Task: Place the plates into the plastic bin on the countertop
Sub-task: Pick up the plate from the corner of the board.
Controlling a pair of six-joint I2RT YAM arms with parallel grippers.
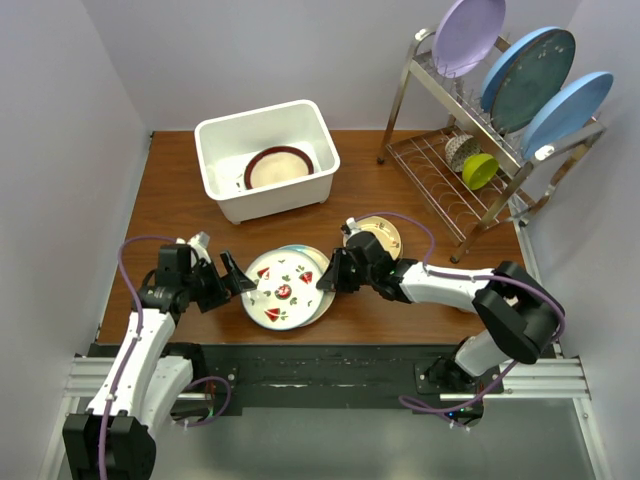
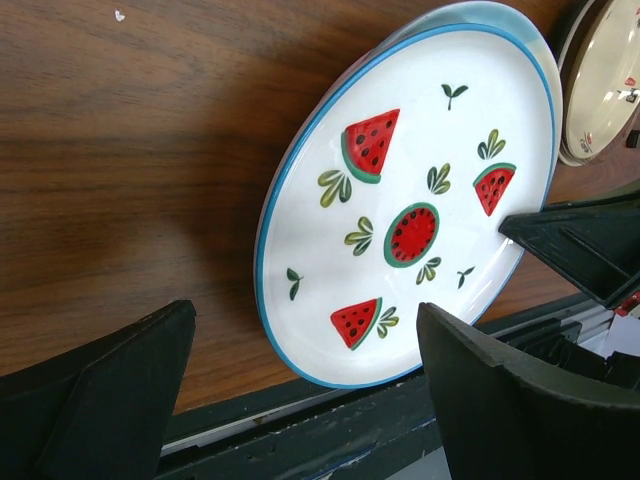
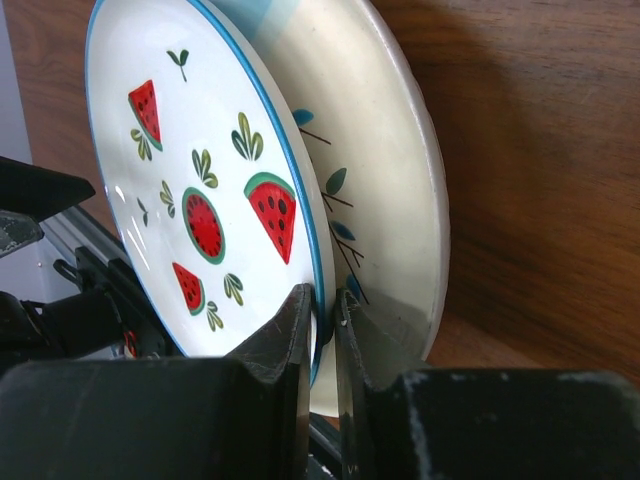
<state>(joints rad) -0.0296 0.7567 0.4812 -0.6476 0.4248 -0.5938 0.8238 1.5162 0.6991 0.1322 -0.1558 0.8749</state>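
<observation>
dark wood bench (image 1: 170,210), pale walls on three sides. watermelon plate (image 1: 283,290) near centre, atop a pale plate (image 3: 400,170); right edge of its rim pinched by right gripper (image 1: 328,283), jaws clamped on it. left gripper (image 1: 238,278) just left of that plate, jaws apart, empty. plastic bin (image 1: 260,113) far and left (maroon-rimmed plate (image 1: 277,167) already inside). no legible writing.

Open countertop (image 1: 180,220) strip between the watermelon plate (image 1: 285,288) and the bin (image 1: 275,203) — wire rack (image 1: 450,190) at the far right
</observation>
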